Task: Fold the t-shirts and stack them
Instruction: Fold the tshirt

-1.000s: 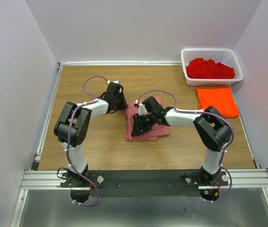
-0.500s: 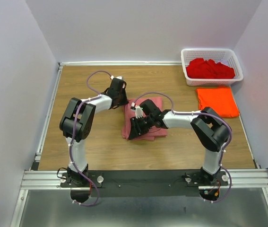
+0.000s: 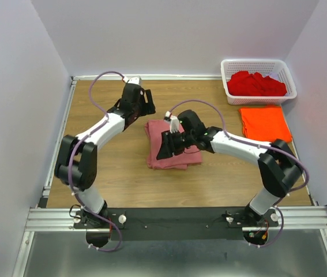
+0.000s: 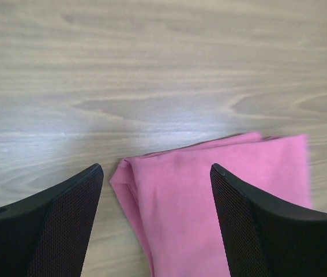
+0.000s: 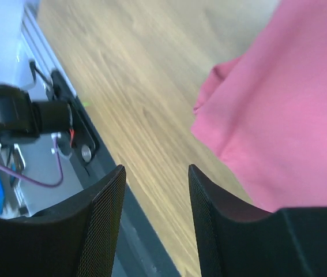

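Note:
A faded salmon-pink t-shirt (image 3: 175, 151) lies folded in a rough square at mid-table. My left gripper (image 3: 142, 108) hovers just beyond the shirt's far left corner, open and holding nothing. In the left wrist view that corner of the pink t-shirt (image 4: 209, 196) shows between and below the spread fingers of the left gripper (image 4: 156, 173). My right gripper (image 3: 166, 151) hangs open over the shirt's left part. In the right wrist view bare wood and part of the near rail lie between the jaws of the right gripper (image 5: 156, 170), and the pink t-shirt (image 5: 284, 109) sits to the right. An orange t-shirt (image 3: 265, 123) lies folded at right.
A white lattice basket (image 3: 259, 64) stands in the far right corner with deep red t-shirts (image 3: 255, 85) heaped inside. A metal rail (image 3: 180, 216) runs along the near edge. Walls enclose the table on three sides.
The left gripper shut briefly at the shirt's far left corner, then opened and drew back toward the far side. The right gripper opened a little wider. The pink shirt shifted slightly left.

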Motion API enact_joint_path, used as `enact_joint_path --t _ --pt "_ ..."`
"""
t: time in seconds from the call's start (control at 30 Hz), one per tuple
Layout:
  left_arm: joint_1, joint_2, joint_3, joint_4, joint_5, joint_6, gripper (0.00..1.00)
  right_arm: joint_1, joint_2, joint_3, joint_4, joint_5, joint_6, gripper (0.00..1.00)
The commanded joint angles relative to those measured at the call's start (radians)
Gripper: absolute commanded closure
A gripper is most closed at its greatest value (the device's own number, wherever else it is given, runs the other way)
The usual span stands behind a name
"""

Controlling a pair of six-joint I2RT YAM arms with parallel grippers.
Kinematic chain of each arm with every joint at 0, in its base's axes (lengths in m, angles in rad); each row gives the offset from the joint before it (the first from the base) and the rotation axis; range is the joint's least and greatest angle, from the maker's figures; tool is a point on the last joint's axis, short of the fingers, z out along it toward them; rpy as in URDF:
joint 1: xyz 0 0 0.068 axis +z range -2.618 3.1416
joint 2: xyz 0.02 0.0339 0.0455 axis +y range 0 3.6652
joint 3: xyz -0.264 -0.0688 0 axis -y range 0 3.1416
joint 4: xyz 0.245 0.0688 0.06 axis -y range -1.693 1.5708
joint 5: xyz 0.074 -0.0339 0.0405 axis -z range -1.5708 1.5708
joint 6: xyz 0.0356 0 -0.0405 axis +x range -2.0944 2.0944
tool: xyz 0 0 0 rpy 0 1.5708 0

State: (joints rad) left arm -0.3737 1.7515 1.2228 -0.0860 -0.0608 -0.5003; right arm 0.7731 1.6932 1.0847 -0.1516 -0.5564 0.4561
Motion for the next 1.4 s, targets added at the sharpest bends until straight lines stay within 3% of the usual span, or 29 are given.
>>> enact_joint_path --t 0.0,0.13,0.23,0.33,0.47,0.77,0.9,1.13,1.23,1.37 --pt "-0.005 -0.156 -0.014 -0.083 -0.043 -0.003 0.17 -0.069 -0.073 -0.023 -0.069 0.065 -0.003 0.44" --pt "-0.05 -0.271 -0.115 -0.15 -0.022 -0.033 0.21 -0.173 -0.136 -0.094 -0.106 0.107 -0.019 0.45" --pt "-0.117 -0.351 -0.257 -0.179 0.045 -0.064 0.36 -0.254 -0.167 -0.121 -0.146 0.153 -0.039 0.46" --pt "-0.165 -0.369 -0.333 -0.175 0.152 -0.073 0.42 -0.287 -0.168 -0.129 -0.172 0.19 -0.056 0.49" --pt "-0.232 -0.337 -0.425 -0.167 0.194 -0.078 0.55 -0.299 -0.132 -0.135 -0.197 0.201 -0.071 0.55" --pt "-0.232 -0.18 -0.453 -0.182 0.194 -0.069 0.77 -0.301 -0.015 -0.218 -0.224 0.119 -0.027 0.59" --pt "-0.168 -0.133 -0.431 -0.204 0.101 -0.026 0.78 -0.265 0.01 -0.249 -0.221 0.093 0.024 0.59" --pt "0.024 -0.029 -0.267 -0.265 -0.071 0.106 0.76 -0.009 0.115 -0.09 -0.131 0.095 0.213 0.59" --pt "0.082 0.028 -0.149 -0.239 -0.117 0.16 0.66 0.072 0.204 0.064 -0.115 0.113 0.245 0.59" --pt "0.101 0.107 0.05 -0.204 -0.117 0.187 0.51 0.072 0.25 0.204 -0.109 0.144 0.231 0.59"
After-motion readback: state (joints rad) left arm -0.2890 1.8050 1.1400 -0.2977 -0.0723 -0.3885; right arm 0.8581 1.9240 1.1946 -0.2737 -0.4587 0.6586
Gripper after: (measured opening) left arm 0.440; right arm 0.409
